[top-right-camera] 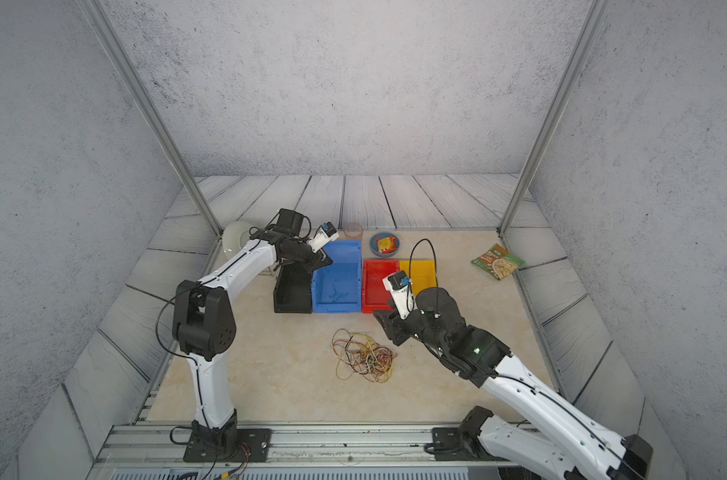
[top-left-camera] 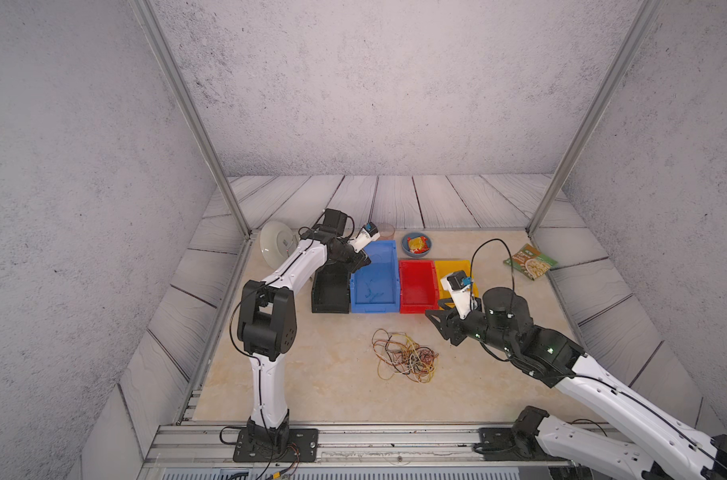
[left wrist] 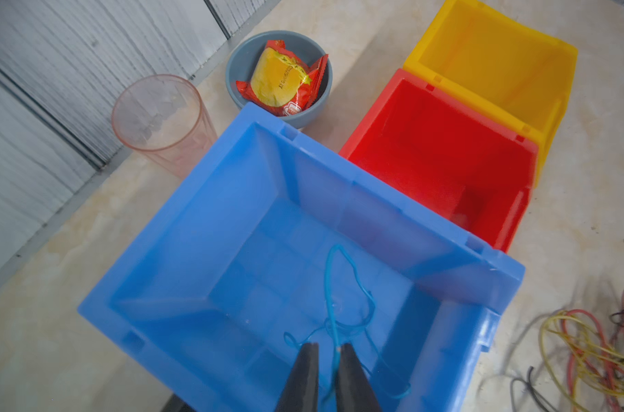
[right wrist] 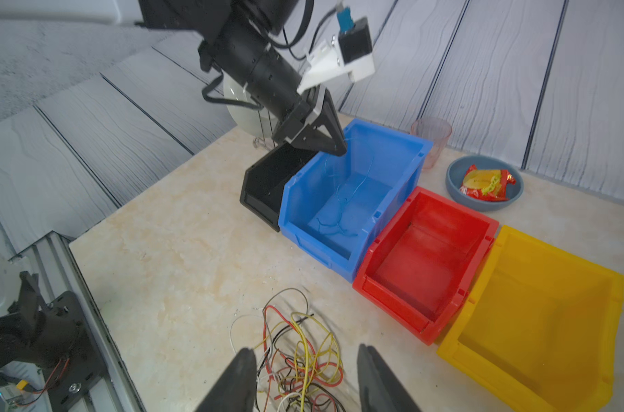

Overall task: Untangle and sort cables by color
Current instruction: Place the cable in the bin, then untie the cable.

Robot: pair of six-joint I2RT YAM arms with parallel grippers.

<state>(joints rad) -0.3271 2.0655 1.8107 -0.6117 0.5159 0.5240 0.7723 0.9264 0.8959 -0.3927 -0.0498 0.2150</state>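
Cable tangle (right wrist: 303, 360) sits lower centre of the right wrist frame, between the right gripper's (right wrist: 306, 350) spread, empty jaws; right arm nearer. Left gripper (left wrist: 327, 347) jaws parted, blue strand (left wrist: 330, 285) hanging between them over blue bin (left wrist: 203, 221).

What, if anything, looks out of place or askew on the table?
Nothing spilled or damaged. Two oddities: a white plate stands on edge at the back left corner, behind the left arm, and a green food packet lies askew near the table's right edge. Neither belongs to cable sorting.
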